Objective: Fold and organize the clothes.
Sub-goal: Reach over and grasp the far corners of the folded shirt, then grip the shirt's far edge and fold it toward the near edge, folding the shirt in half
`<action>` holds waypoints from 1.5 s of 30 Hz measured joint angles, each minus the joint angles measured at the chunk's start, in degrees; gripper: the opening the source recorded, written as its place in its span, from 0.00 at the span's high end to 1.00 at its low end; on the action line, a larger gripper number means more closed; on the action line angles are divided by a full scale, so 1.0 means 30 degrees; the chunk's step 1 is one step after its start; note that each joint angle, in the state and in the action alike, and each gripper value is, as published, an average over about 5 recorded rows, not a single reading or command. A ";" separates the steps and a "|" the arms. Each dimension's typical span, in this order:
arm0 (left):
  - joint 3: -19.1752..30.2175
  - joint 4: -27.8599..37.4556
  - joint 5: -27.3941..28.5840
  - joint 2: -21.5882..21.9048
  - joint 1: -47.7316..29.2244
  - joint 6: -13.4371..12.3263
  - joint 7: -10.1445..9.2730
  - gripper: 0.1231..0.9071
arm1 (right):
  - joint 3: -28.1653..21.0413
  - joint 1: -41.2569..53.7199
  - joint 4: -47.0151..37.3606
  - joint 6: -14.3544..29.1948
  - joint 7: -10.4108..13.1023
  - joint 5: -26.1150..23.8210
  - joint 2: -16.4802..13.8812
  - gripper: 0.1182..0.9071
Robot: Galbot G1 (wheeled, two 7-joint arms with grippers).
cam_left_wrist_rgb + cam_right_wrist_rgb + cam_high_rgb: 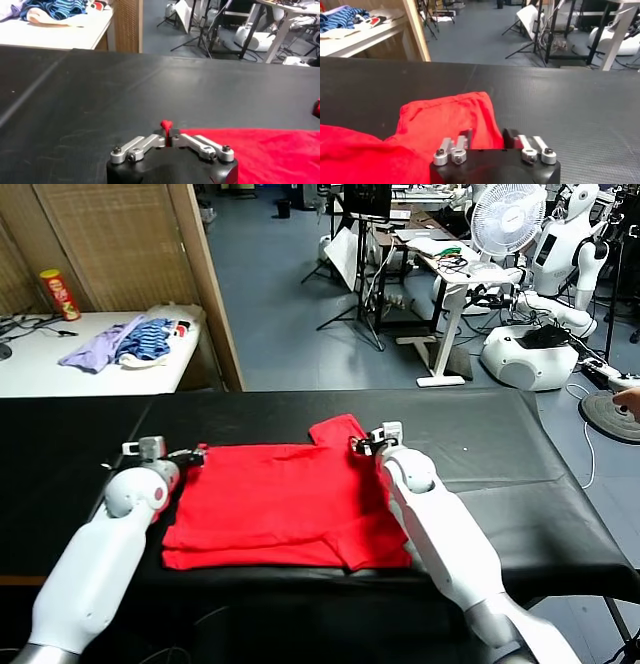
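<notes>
- Head view: red T-shirt [285, 504] lies flat on the black table [520, 454], partly folded into a rough rectangle, with one sleeve sticking out at its far right corner.
- Head view: left gripper [190, 454] sits at the shirt's far left corner, and right gripper [366, 445] sits at the far right edge beside the sleeve; both white arms reach forward from the near edge of the table.
- Head view: beyond, a white side table [60, 369] carries a lilac garment [95, 347], a blue-striped garment [150, 339] and a red-and-yellow can [60, 294]; a white fan [508, 219] stands in the room behind.
- Left wrist view: the left gripper [167, 131] has its fingers pressed together on a small raised tuft of the shirt's [270, 152] corner, pinching it just above the tabletop.
- Right wrist view: the right gripper [487, 139] is still open at the edge of the red cloth [445, 125], the sleeve bunched just ahead of it; one finger lies on the fabric, the other on the bare table beside it.
</notes>
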 joint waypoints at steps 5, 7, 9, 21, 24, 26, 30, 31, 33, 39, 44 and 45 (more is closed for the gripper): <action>-0.0153 -0.0197 0.0312 -0.0072 0.0131 -0.0166 0.0027 0.99 | 0.0227 -0.0415 0.0581 0.1015 -0.0466 -0.0045 -0.0287 0.99; -0.0275 -0.0425 0.0431 -0.0064 0.0278 -0.0227 0.0029 0.99 | 0.0323 -0.0744 0.1193 0.1383 -0.0838 -0.0087 -0.0518 0.99; -0.0452 -0.0789 0.0478 -0.0002 0.0488 -0.0263 0.0008 0.99 | 0.0471 -0.1216 0.2104 0.1583 -0.1151 -0.0112 -0.0849 0.99; -0.2355 -0.5950 0.0435 0.0772 0.4351 -0.0533 -0.0530 0.99 | 0.1930 -0.5979 0.9132 0.1016 -0.1589 0.1531 -0.4097 0.99; -0.2936 -0.7130 0.0424 0.0959 0.5570 -0.0480 -0.0871 0.99 | 0.2280 -0.7134 1.0503 0.0622 -0.1487 0.1949 -0.4816 0.99; -0.3304 -0.7847 0.0575 0.0970 0.6319 -0.0416 -0.1044 0.99 | 0.2475 -0.7859 1.1306 0.0339 -0.1321 0.2061 -0.5228 0.99; -0.3983 -0.9078 0.1223 0.0860 0.7708 -0.0354 -0.1161 0.99 | 0.2784 -0.9109 1.2471 -0.0079 -0.1047 0.2153 -0.5853 0.99; -0.4150 -0.9311 0.1435 0.0838 0.8039 -0.0345 -0.1170 0.99 | 0.2831 -0.9365 1.2665 -0.0137 -0.1023 0.2158 -0.5961 0.99; -0.4471 -0.9651 0.1852 0.0821 0.8672 -0.0336 -0.1171 0.99 | 0.2889 -0.9823 1.3018 -0.0259 -0.0999 0.2164 -0.6135 0.99; -0.5476 -1.0618 0.3113 0.0744 1.0778 -0.0479 -0.1029 0.99 | 0.2827 -1.0916 1.3966 -0.0737 -0.0841 0.2081 -0.6312 0.99; -0.6138 -1.1453 0.3851 0.0516 1.2462 -0.0606 -0.0991 0.99 | 0.2816 -1.1656 1.4448 -0.1074 -0.0597 0.1869 -0.6325 0.99; -0.6231 -1.1614 0.3996 0.0464 1.2770 -0.0615 -0.0985 0.99 | 0.2813 -1.1783 1.4512 -0.1102 -0.0586 0.1799 -0.6317 0.99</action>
